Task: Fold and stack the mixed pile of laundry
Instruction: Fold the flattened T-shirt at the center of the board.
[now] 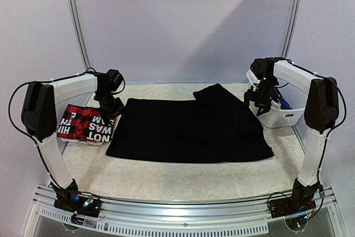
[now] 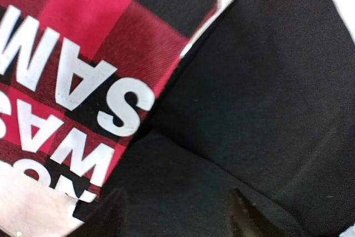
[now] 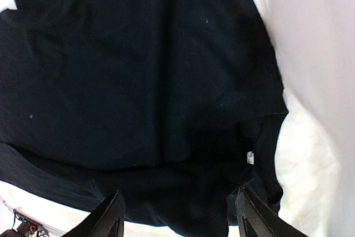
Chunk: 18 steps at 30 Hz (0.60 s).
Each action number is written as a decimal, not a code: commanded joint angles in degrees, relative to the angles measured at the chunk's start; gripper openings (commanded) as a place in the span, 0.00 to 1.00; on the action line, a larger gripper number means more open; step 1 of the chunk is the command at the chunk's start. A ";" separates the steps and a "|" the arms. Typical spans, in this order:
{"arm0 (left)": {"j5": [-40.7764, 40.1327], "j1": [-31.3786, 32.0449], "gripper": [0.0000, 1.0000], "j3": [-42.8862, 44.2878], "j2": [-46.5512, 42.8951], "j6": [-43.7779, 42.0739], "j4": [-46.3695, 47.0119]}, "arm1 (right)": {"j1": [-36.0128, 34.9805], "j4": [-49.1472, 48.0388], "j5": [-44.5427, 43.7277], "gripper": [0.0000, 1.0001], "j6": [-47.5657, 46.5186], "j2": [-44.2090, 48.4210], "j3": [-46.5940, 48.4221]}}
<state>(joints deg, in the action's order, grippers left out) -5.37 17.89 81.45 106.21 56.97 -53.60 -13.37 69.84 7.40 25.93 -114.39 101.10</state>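
Note:
A plain black garment (image 1: pixel 188 129) lies spread flat across the middle of the table, with a fold at its far right corner. A folded red-black plaid garment with white lettering (image 1: pixel 86 124) lies at the left, beside it. My left gripper (image 1: pixel 112 106) hovers open over the black garment's far left corner; in the left wrist view (image 2: pixel 175 215) black cloth (image 2: pixel 266 81) and the plaid piece (image 2: pixel 83 65) fill the frame. My right gripper (image 1: pixel 256 101) hangs open above the garment's far right edge; the right wrist view (image 3: pixel 177 217) looks down on black cloth (image 3: pixel 138 70). The blue item in the basket barely shows.
A white plastic basket (image 1: pixel 280 116) stands at the far right of the table, with something blue (image 1: pixel 284 102) inside it. The beige tabletop (image 1: pixel 183 176) runs in front of the garment. A pale wall is behind.

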 commanded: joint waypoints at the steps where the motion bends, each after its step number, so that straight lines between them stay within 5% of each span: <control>1: -0.87 1.12 0.66 -2.67 -4.29 -0.40 4.16 | 1.06 0.15 -1.03 0.70 -1.08 3.95 1.34; 10: -4.36 6.45 0.71 -8.23 -10.13 -8.19 5.75 | 0.98 -8.60 4.42 0.69 -1.50 18.43 -16.70; 18: -4.49 13.18 0.67 -12.48 -11.42 -10.55 6.54 | -1.19 -22.54 16.81 0.55 1.94 29.26 -39.78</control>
<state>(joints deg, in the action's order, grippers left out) -9.56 28.71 71.79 96.53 48.18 -48.60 -13.02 56.27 17.47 25.89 -87.09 68.14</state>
